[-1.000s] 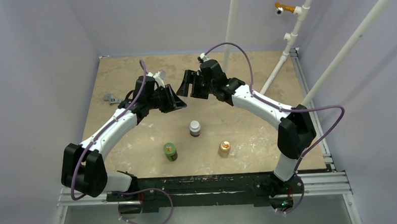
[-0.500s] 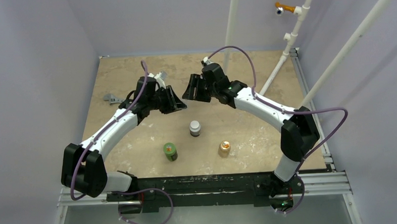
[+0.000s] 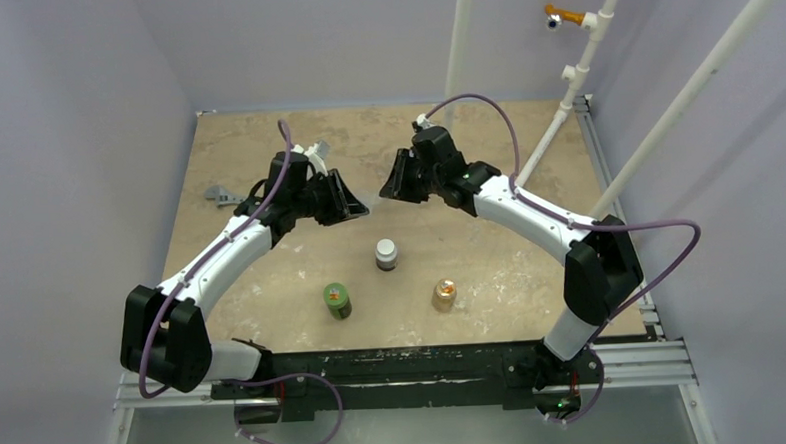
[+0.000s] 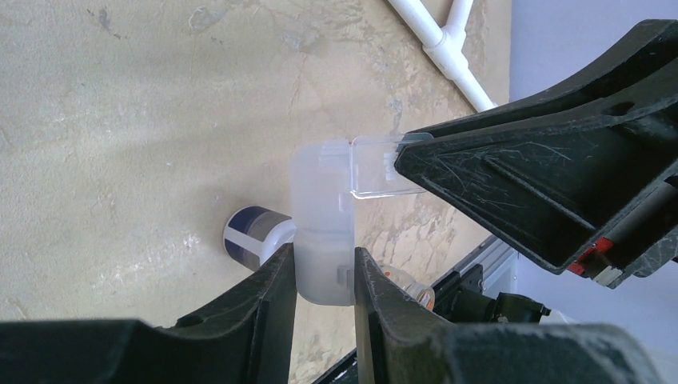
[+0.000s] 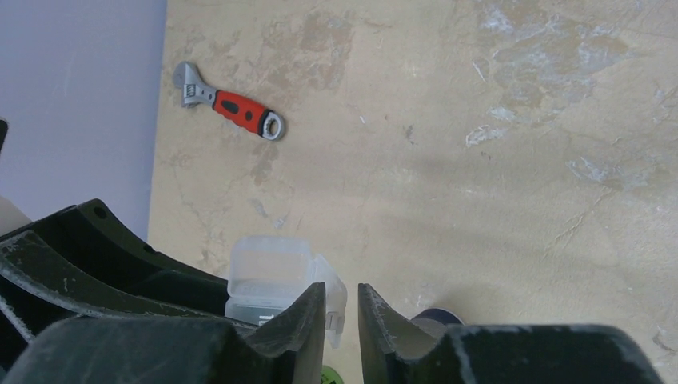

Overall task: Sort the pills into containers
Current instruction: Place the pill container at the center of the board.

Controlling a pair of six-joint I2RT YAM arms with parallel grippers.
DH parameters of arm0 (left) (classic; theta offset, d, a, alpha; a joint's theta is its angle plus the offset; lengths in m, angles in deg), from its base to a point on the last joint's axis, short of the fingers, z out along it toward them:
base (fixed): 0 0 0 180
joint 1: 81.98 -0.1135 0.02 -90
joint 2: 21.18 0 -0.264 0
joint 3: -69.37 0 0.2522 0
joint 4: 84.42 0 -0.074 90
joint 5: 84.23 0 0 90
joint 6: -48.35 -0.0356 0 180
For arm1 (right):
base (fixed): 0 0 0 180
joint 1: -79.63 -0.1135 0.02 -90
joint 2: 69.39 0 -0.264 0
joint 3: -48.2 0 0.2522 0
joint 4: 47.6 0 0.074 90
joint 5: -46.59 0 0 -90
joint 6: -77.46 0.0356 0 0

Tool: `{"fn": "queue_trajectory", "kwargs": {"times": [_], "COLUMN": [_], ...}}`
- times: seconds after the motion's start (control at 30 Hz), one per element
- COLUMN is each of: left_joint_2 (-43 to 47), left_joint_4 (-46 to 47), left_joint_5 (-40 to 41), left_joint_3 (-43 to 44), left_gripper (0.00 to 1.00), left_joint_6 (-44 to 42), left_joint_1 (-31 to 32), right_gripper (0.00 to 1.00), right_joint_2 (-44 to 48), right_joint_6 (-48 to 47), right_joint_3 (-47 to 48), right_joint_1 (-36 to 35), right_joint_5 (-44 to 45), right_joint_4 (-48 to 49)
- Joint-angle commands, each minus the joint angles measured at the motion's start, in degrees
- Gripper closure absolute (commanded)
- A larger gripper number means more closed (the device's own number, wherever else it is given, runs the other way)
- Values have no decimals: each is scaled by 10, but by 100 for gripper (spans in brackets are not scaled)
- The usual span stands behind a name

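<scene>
My left gripper (image 4: pixel 324 264) is shut on the container (image 4: pixel 322 224), a small frosted clear case held above the table, its clear lid (image 4: pixel 376 166) swung open. From above, this gripper (image 3: pixel 353 206) hovers over the middle of the table. My right gripper (image 3: pixel 392 187) faces it at close range, one black finger (image 4: pixel 512 168) reaching the lid's edge. Its jaws (image 5: pixel 342 296) are nearly together, the lid's edge between them, leaving a narrow slit. The container (image 5: pixel 268 276) lies just left of that slit. No pills can be made out.
Three bottles stand near the front: green (image 3: pixel 336 300), dark blue and white with a white cap (image 3: pixel 385 253), tan-orange (image 3: pixel 443 295). A red-handled wrench (image 5: pixel 230 111) lies at the far left. White pipes (image 3: pixel 564 104) rise at the back right.
My right gripper has drawn back to the right, away from the left one, and its jaws have closed from wide to a narrow slit. The left arm and the container have stayed put.
</scene>
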Motion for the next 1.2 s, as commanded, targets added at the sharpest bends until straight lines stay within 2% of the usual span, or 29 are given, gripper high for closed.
{"fn": "queue_trajectory", "kwargs": {"times": [0.0,0.2,0.3,0.43,0.5,0.63,0.83,1.07,1.17], "left_joint_2": [18,14,12,9,8,5,8,29,34], "left_joint_4": [29,44,43,36,27,4,-24,-59,-67], "left_joint_5": [-12,-22,-22,-16,-9,7,22,54,61], "left_joint_3": [21,15,16,20,25,39,58,69,67], "left_gripper": [100,100,99,79,64,52,50,49,48], "left_joint_6": [-3,6,6,1,-4,-20,-44,-64,-66], "left_joint_1": [-3,-2,-3,-2,-3,-2,-2,7,12], "right_gripper": [80,99,100,100,100,100,100,100,100], "right_joint_2": [16,21,24,29,32,41,46,21,9], "right_joint_6": [14,23,22,17,13,1,-30,-86,-103], "right_joint_3": [-7,-16,-16,-16,-16,-17,-10,-9,-30], "right_joint_1": [4,9,14,19,21,24,32,41,42], "right_joint_5": [-18,-34,-33,-28,-25,-7,39,154,175], "right_joint_4": [25,37,34,26,20,6,-33,-94,-83]}}
